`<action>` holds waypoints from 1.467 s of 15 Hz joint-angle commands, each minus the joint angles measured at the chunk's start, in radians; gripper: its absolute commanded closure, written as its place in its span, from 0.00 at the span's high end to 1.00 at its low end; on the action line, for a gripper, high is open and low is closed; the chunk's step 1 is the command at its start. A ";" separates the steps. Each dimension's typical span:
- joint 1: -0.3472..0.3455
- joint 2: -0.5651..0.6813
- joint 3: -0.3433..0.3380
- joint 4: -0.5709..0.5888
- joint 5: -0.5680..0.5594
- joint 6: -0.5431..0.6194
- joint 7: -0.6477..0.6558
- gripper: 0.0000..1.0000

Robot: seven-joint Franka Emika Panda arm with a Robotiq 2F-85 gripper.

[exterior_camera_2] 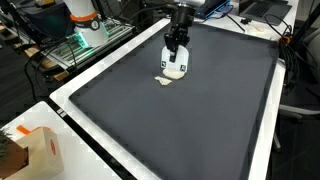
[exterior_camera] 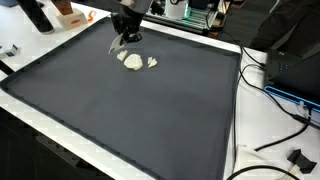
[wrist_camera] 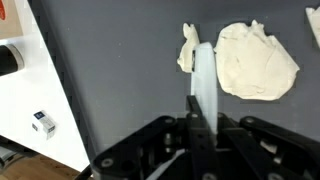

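Observation:
My gripper (wrist_camera: pixel 205 122) is shut on a broad, flat white blade (wrist_camera: pixel 204 80) that sticks out forward between the fingers. It hangs low over the dark grey mat (wrist_camera: pixel 120 60). The blade's tip is between a small cream scrap (wrist_camera: pixel 187 52) and a large flat cream lump (wrist_camera: pixel 257 62). Another cream piece shows at the right edge of the wrist view (wrist_camera: pixel 314 20). In both exterior views the gripper (exterior_camera: pixel 124 42) (exterior_camera_2: pixel 175 62) hovers at the far part of the mat, just above the cream pieces (exterior_camera: pixel 131 60) (exterior_camera_2: pixel 165 80).
The mat lies on a white table (wrist_camera: pixel 35 95) with a raised border. A black cylinder (wrist_camera: pixel 10 58) and a small box (wrist_camera: pixel 42 122) sit on the white edge. Cables (exterior_camera: pixel 275 140) lie beside the mat. An orange and white carton (exterior_camera_2: pixel 35 150) stands at a corner.

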 commanded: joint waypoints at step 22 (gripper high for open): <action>-0.005 -0.054 -0.014 -0.090 0.156 0.166 -0.320 0.01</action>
